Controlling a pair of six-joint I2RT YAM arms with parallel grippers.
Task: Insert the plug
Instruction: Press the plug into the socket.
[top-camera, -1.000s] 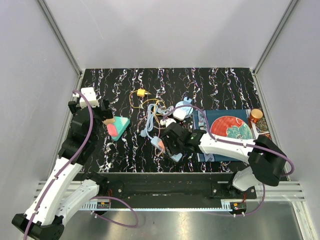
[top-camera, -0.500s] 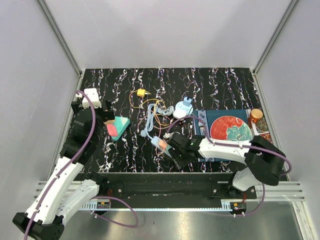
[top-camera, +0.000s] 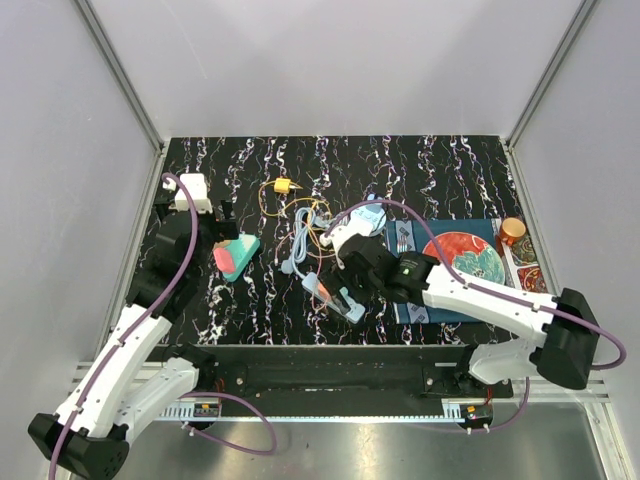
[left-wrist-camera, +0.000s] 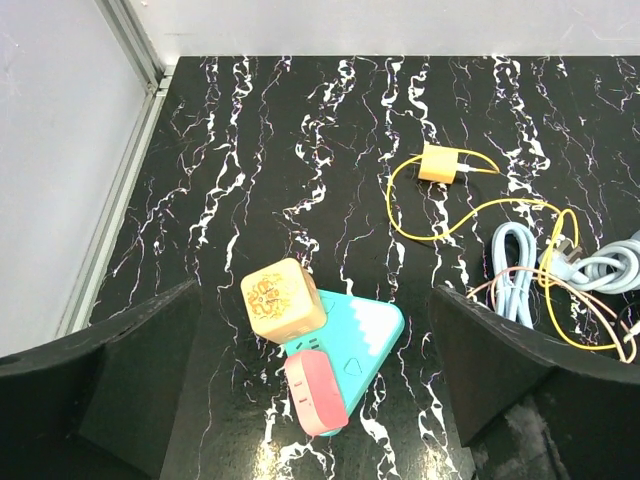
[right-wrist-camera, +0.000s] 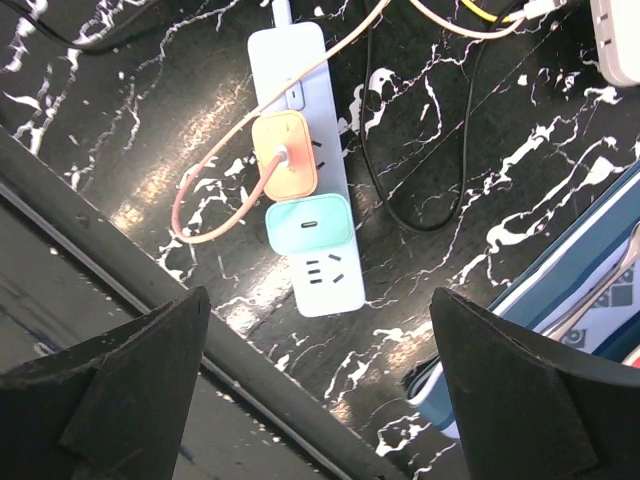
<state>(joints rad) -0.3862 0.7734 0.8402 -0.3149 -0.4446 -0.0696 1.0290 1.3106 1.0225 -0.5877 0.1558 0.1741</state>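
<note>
The table (right-wrist-camera: 150, 130) is showing a smooth black stone-look top with white veins, and it is throwing back a soft glare just left of the strip (right-wrist-camera: 290, 70). The strip is looking like smooth pale-blue plastic with a slight sheen. The 2 plugs on it, the orange plug (right-wrist-camera: 285, 168) and the teal plug (right-wrist-camera: 309, 224), are reading as matt plastic. Well left of the strip, a cube (left-wrist-camera: 282, 300) is showing pale wood with a burnt-in pattern, and the wedge (left-wrist-camera: 365, 335) under it is looking like smooth teal plastic. Right of the strip, a blue mat (right-wrist-camera: 575, 255) is looking like matt cloth.
</note>
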